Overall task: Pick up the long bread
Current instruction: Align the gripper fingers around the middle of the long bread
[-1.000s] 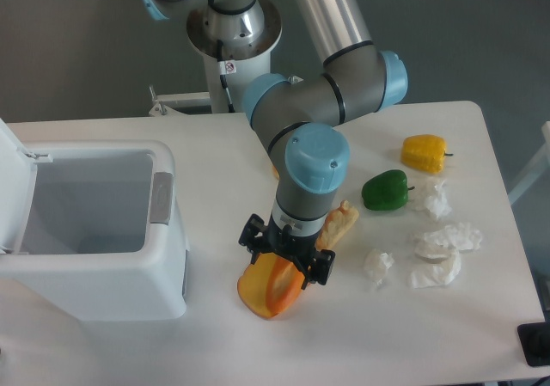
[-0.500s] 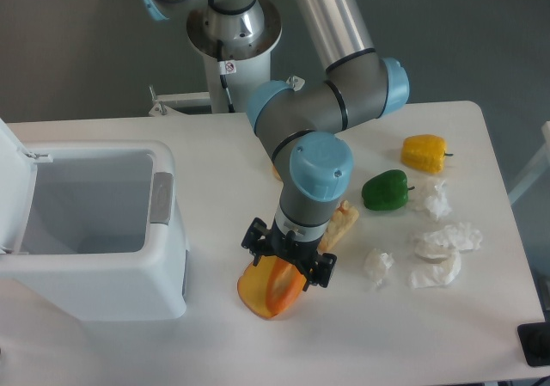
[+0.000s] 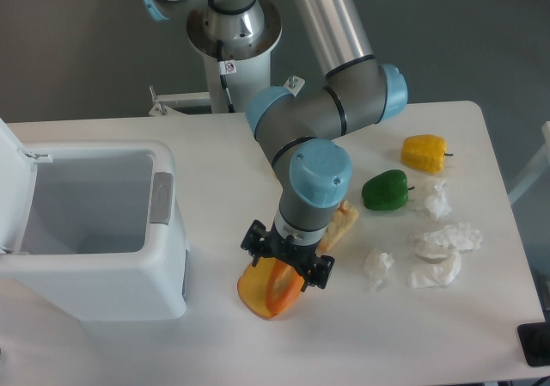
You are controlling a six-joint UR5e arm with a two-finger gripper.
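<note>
Descending on the long bread (image 3: 280,286), the gripper (image 3: 288,270) has no grip yet. Next: clamp, then lift.

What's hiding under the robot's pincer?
Under the pincer lies a slim orange long bread on a flat orange-yellow slab. The bread's upper end is covered, but the pincer is open and not gripping it yet.

the bin (image 3: 94,231) sits at the table's (image 3: 215,343) left side. right of the bin, the gripper (image 3: 286,261) hangs over the long bread (image 3: 280,291), which lies on a flat slab (image 3: 253,291). farther right of the bin lie two peppers (image 3: 385,190) and crumpled papers (image 3: 438,253).
</note>
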